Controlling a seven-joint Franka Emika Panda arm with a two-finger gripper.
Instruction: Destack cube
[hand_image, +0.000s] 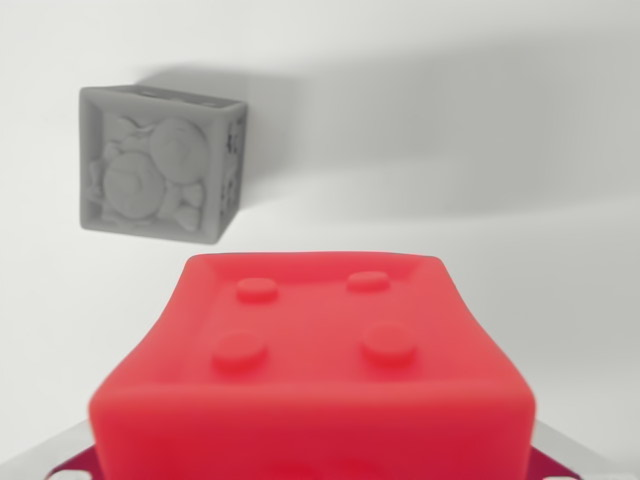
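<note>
**Red cube close under the wrist; it appears held**

While the red cube (310, 370) fills the lower half of the wrist view, you have no sight of the fingertips themselves, so I cannot tell how wide the jaws stand. Pale metallic edges show at both lower corners beside the cube, with dark red patches below it; what they belong to is unclear.

The red cube sits very near the camera, blurred, its top face carrying four raised round studs inside a shallow raised rim. It appears to be held between the jaws. The grey cube (162, 163) lies well apart, toward the wrist view's left and farther off, on the white surface (480, 120), with relief moulding on its faces.

Judgement on handling: the red cube looks like a light moulded plastic or rubbery block, rigid enough for a firm pinch, with smooth, rounded side walls that may slip under a shallow hold. You would do best to hold it by two opposite flat sides, below the rim, keeping clear of the rounded corners and the studs.
</note>
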